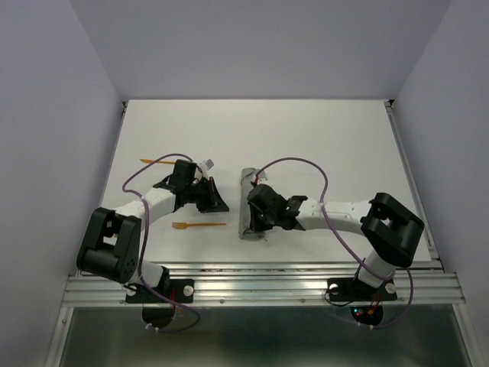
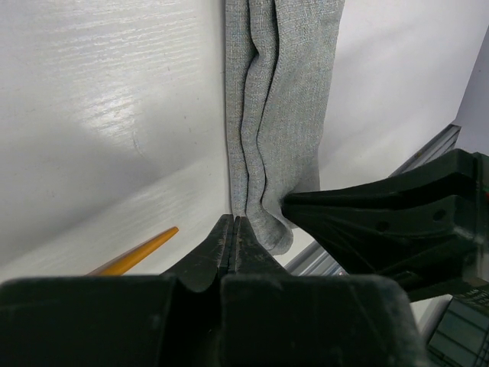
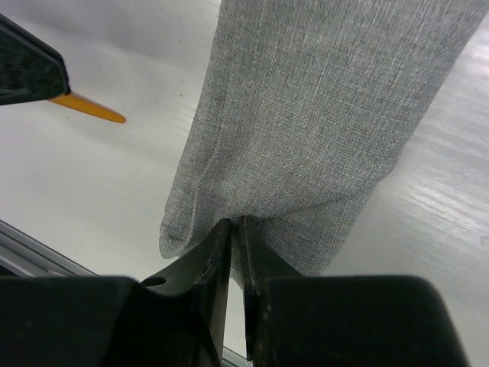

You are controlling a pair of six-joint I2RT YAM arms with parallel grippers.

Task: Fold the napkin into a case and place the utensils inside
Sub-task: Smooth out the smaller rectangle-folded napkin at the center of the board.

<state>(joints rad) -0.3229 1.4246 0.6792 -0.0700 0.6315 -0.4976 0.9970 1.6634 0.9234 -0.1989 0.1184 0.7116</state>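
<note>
Grey cloth sits nipped in the narrow right tool (image 3: 237, 226), at the near end of the folded napkin (image 3: 321, 115) mid-worktop (image 1: 321, 138). Left tool (image 2: 233, 233) is pinched shut and empty, just beside it. Best to lift the top layer only, so a pocket opens toward the orange fork (image 1: 200, 225).

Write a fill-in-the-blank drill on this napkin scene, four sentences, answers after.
1. The right gripper pinches the folded napkin, whose cloth is ___.
2. The left gripper is ___ and holds nothing.
3. ___ orange utensils lie on the table.
4. In the top view, both lie ___ of the napkin.
Missing words: grey; shut; two; left.
</note>
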